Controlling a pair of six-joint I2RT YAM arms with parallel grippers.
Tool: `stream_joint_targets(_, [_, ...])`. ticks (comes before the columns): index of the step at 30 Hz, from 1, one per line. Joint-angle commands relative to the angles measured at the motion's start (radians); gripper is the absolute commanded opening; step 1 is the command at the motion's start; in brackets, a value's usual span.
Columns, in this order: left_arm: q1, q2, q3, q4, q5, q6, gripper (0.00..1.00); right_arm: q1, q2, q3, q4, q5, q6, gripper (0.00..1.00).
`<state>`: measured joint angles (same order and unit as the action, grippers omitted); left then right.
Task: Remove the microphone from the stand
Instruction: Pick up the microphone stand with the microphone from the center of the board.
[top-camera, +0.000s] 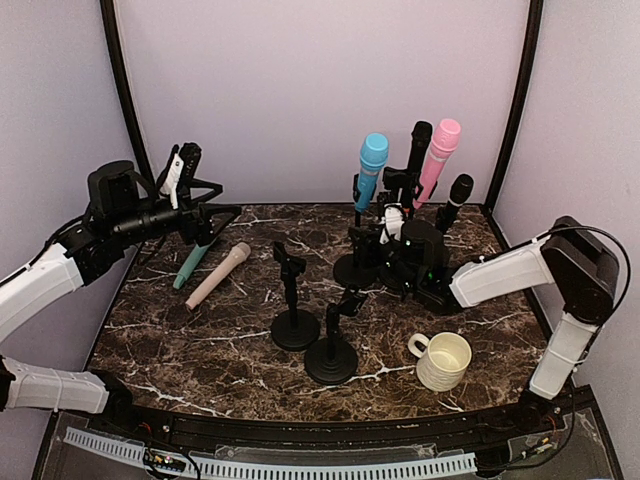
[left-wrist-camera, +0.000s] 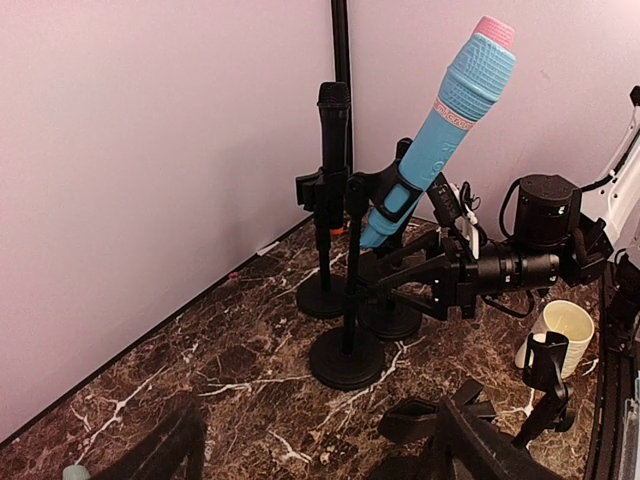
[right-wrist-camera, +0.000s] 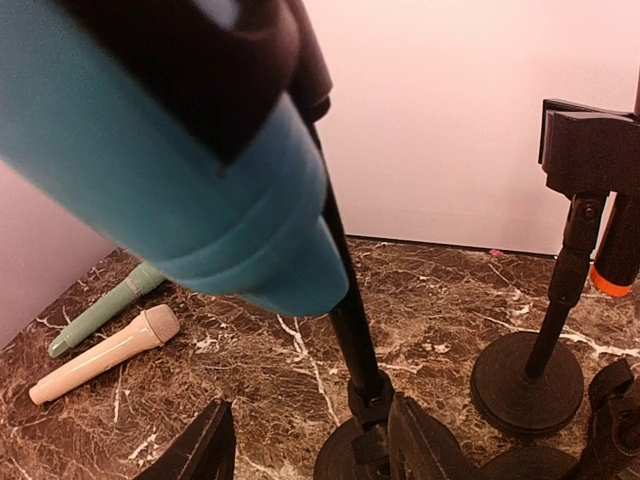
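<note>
Blue microphone (top-camera: 370, 170) sits clipped in its stand (top-camera: 357, 268) at the back of the marble table (top-camera: 200, 340), near 12 o'clock in the overhead view. Its long axis is steep, with the head up and the tail down, and the head leans slightly toward 1 o'clock. The left wrist view shows the same tilt, head high and to the right.

Right gripper (right-wrist-camera: 310, 430) reaches in from 4 o'clock, low beside the stand and under the microphone's tail. Its jaws are parted, one either side of the stand's post, with bare marble showing between one finger and the post. Nothing is grasped.

Left gripper (left-wrist-camera: 300, 455) hangs at 9 o'clock, well apart from the stand, with its jaws spread and nothing between them.

Surroundings:
- A pink microphone (top-camera: 438, 155) stands at 2 o'clock of the blue one, with a black microphone (top-camera: 418, 140) between them.
- A second black microphone (top-camera: 458, 192) stands at 3 o'clock. These three crowd the far and right sides.
- Two empty stands (top-camera: 294, 300) (top-camera: 333, 345) are near 7 and 6 o'clock, in front of the blue microphone.
- A cup (top-camera: 443, 360) sits at 5 o'clock.
- A green microphone (top-camera: 190, 265) and a beige microphone (top-camera: 217, 275) lie flat side by side at 9 o'clock, below the left gripper.
</note>
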<state>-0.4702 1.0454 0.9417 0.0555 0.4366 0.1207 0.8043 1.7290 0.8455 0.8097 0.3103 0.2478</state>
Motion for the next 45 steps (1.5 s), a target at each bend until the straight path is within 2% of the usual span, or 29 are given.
stream_joint_targets(1, [-0.008, -0.016, -0.013, 0.015, 0.009, 0.007, 0.81, -0.030, 0.026, 0.043, 0.077, -0.026, 0.026, 0.52])
stream_joint_targets(24, [-0.016, 0.006, -0.011, 0.009, 0.013, 0.010, 0.81, -0.117, 0.138, 0.148, 0.076, -0.167, 0.022, 0.39])
stream_joint_targets(36, [-0.017, 0.017, -0.011, 0.005, 0.008, 0.015, 0.81, -0.129, 0.156, 0.194, 0.053, -0.220, -0.058, 0.24])
stream_joint_targets(45, [-0.019, 0.026, -0.011, 0.003, 0.004, 0.022, 0.81, -0.129, 0.136, 0.193, 0.048, -0.208, -0.105, 0.08])
